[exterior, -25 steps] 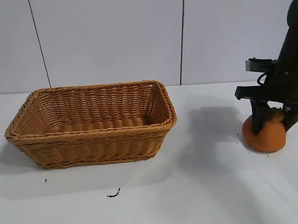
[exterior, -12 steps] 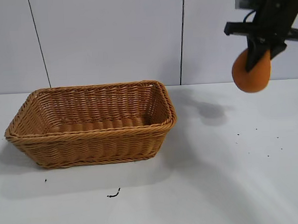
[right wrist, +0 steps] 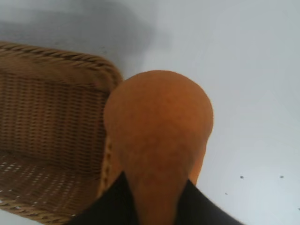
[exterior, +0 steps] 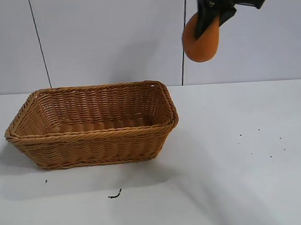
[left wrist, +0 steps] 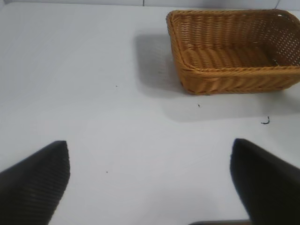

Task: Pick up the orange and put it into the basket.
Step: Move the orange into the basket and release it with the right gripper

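The orange (exterior: 200,39) is a dull orange-brown lump that hangs high in the air, just right of the basket's right end. My right gripper (exterior: 210,19) is shut on its narrow top. In the right wrist view the orange (right wrist: 157,136) fills the middle, pinched between the dark fingers (right wrist: 117,204), with the basket's corner (right wrist: 56,136) below and beside it. The tan wicker basket (exterior: 94,145) stands on the white table at the left and holds nothing. My left gripper (left wrist: 150,183) is open over bare table, well away from the basket (left wrist: 234,77).
A small dark scrap (exterior: 114,195) lies on the table in front of the basket. Tiny dark specks (exterior: 258,142) dot the table at the right, where the orange lay. A white panelled wall stands behind.
My right gripper has lifted the orange off the table at the right and carried it up and leftwards towards the basket. The basket has not moved.
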Robot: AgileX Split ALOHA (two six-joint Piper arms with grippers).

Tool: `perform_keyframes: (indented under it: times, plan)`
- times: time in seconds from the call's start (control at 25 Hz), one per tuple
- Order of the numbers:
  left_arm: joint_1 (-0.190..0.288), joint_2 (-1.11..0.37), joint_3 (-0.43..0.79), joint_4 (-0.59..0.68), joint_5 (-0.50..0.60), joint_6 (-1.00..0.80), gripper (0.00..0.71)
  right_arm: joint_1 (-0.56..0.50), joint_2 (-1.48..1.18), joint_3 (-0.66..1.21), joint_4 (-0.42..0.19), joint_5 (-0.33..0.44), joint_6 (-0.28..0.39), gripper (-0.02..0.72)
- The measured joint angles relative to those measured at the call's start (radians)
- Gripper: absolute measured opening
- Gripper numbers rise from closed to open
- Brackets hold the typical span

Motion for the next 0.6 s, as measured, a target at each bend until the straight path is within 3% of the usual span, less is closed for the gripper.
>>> perform_keyframes:
  times: [0.32,0.6]
  plan:
    - [0.000,0.000,0.000,0.000,0.000,0.000,0.666,0.240,0.051,-0.003,0.004,-0.127,0.014,0.047]
    - [0.000,0.000,0.000,0.000,0.000,0.000,0.666,0.300,0.172,-0.003,0.008,-0.221,0.048,0.047]
